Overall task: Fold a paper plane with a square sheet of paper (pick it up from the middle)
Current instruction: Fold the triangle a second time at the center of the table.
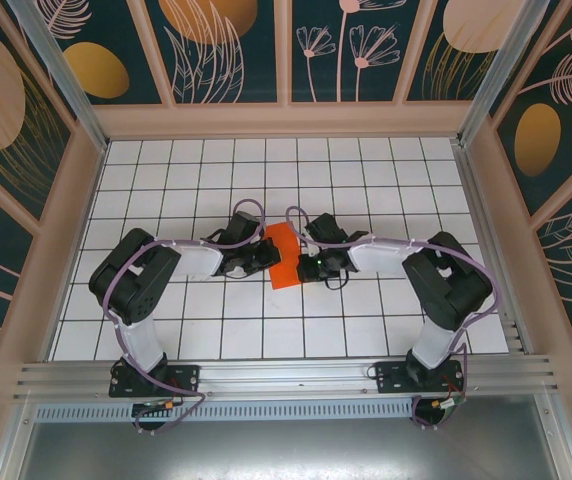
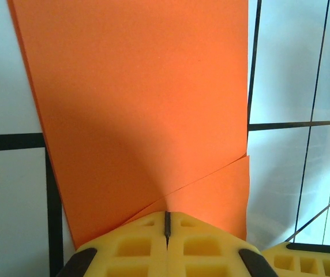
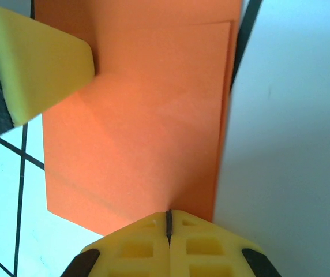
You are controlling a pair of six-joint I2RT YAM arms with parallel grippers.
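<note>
Left claw (image 2: 167,222) of mine is pinched shut on the square sheet of paper (image 1: 284,255) at its 9 o'clock edge, right claw (image 3: 168,219) same deal at 3 o'clock. Sheet's folded over, roughly mid-desk (image 1: 266,170).

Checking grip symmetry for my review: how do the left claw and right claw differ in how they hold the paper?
The left claw grips the paper from its left side; the right claw from its right. At the left claw a folded layer's edge slants away; at the right claw it runs straight ahead. Both are shut on the paper.
</note>
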